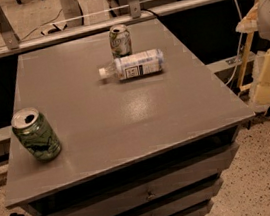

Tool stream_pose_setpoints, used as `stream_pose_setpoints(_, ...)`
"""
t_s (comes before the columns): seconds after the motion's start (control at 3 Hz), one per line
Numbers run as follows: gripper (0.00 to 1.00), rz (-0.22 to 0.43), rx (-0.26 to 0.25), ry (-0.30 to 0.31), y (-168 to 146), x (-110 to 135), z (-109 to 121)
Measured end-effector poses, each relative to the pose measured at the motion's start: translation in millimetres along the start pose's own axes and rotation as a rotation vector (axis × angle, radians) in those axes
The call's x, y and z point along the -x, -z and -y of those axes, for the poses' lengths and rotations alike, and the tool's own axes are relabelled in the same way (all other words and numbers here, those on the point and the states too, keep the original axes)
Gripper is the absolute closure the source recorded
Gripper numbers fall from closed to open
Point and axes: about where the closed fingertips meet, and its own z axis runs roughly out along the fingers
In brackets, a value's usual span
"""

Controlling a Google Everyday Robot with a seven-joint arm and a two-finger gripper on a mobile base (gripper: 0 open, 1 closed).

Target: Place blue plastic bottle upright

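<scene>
The blue plastic bottle [132, 65] lies on its side in the upper middle of the frame on the grey bench [128, 131], white cap pointing left. A green can [120, 40] stands just behind it. A second green can [36, 134] stands well apart at lower left. The right gripper is partly in frame at the right edge, open above the bench.

Grey table top [127, 126], flat, matte, with slight sheen at the centre. Three items on it.

Blue plastic bottle [136, 65] lies on its side in the far half, white cap pointing left.

Green can [120, 40] stands upright just behind the bottle, near the far edge.

Second green can [36, 134] stands at the near left corner, well apart from the others.
</scene>
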Motion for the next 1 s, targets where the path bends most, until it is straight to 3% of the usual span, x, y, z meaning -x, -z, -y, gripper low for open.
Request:
stream_pose_setpoints(0.33, 0.00, 0.000, 0.000, 0.000, 0.0, 0.0, 0.0)
stream_pose_setpoints(0.67, 0.00, 0.018, 0.011, 0.079, -14.7, 35.2, 20.8)
stream_pose_setpoints(1.0, 0.00, 0.036, 0.043, 0.232, -46.1, 102.2, 55.4)
